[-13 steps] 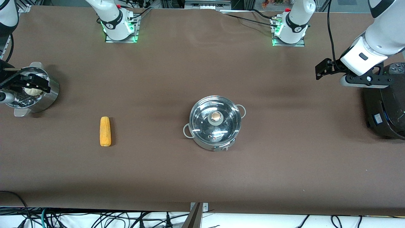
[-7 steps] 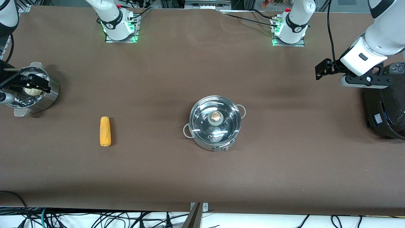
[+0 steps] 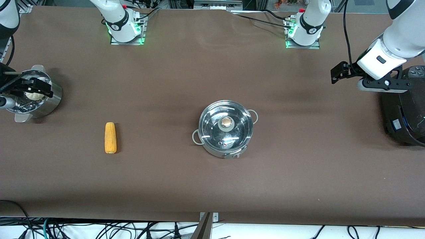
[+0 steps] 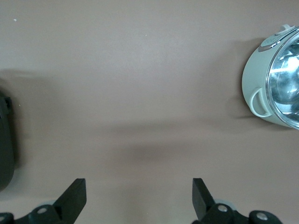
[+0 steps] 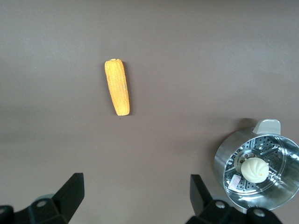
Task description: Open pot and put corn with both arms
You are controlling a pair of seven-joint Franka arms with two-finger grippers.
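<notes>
- Left gripper (image 4: 136, 198), fingers spread and empty, hangs beside the rice cooker (image 3: 403, 109); the lidded pot (image 3: 225, 127) sits mid-table, well apart.
- Right gripper (image 5: 135, 198), spread and empty, hangs over the steamer basket (image 3: 33, 96); corn (image 3: 110, 137) lies near, likely its pick.

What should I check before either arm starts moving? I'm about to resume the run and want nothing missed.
1. Clear glass lid seated on the shiny round stainless-steel pot: ok, shut, so it must come off first.
2. Yellow-orange corn cob lying free on the brown table: ok, nothing touching it.
3. Left gripper open and empty: ok; it hangs beside the big black rice cooker.
4. Right gripper open and empty: ok; it hangs over the perforated steel steamer basket.
5. Path from each gripper to lid and corn: ok, no obstacle shows.
</notes>
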